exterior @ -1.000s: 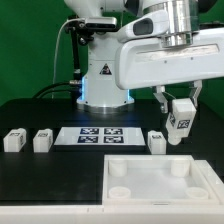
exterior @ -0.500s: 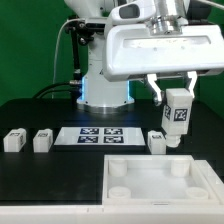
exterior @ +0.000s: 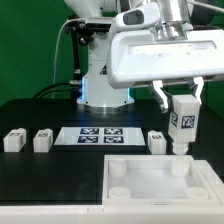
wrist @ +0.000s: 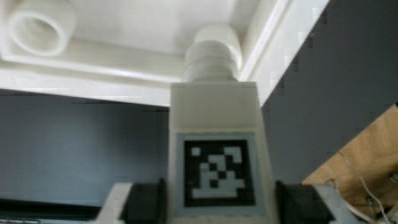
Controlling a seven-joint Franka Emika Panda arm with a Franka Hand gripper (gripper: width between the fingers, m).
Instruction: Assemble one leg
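Observation:
My gripper is shut on a white leg with a black-and-white tag on its face, holding it upright above the far right corner of the large white tray-like part. In the wrist view the held leg fills the middle, its tip pointing toward a round socket of the tray; dark fingers press both its sides. Three more legs lie on the table: two at the exterior view's left and one near the tray.
The marker board lies flat on the black table behind the tray. The robot base stands at the back. Another round socket of the tray shows in the wrist view.
The gripper has moved only a little with the leg, still near the tray's far right corner. The leg now hangs upright.

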